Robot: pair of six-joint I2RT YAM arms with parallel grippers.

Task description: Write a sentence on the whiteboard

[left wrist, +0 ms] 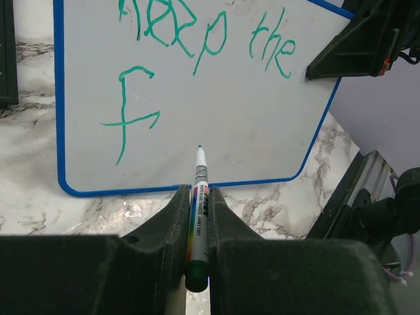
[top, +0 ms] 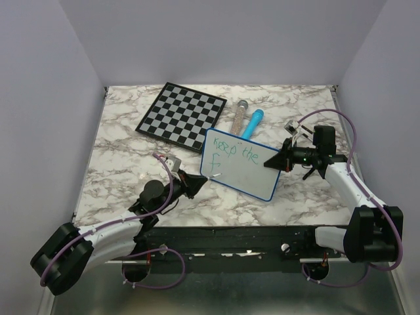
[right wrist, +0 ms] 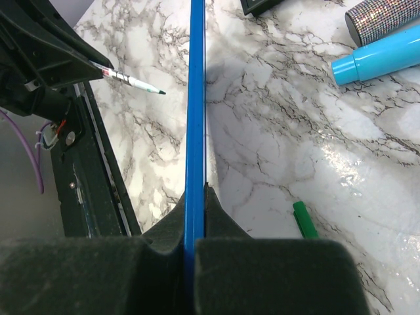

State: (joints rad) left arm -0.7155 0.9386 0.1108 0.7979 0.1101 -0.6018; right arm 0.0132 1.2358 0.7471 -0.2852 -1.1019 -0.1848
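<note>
Take every position below from the whiteboard (top: 239, 164). The board is held tilted up off the bench (top: 118, 157), with its written face turned toward the left arm.

The right hand (right wrist: 195, 197) is closed on the board's blue rim at its right edge and supports it. The left hand (left wrist: 197, 197) is closed on a green marker (left wrist: 199, 223), and the marker's long axis points straight at the board face.

The sentence (left wrist: 210, 33) reads "Keep the" along the top of the board, and a lone letter "F" (left wrist: 128, 111) begins the second line. The marker tip sits low on the face, to the right of that letter. In the right wrist view it appears just apart from the surface.

For the next stroke, you would likely advance the left hand along the marker axis until the tip meets the face beside the letter. The left hand is the nearer one to the writing area. The right hand only steadies the board.
</note>
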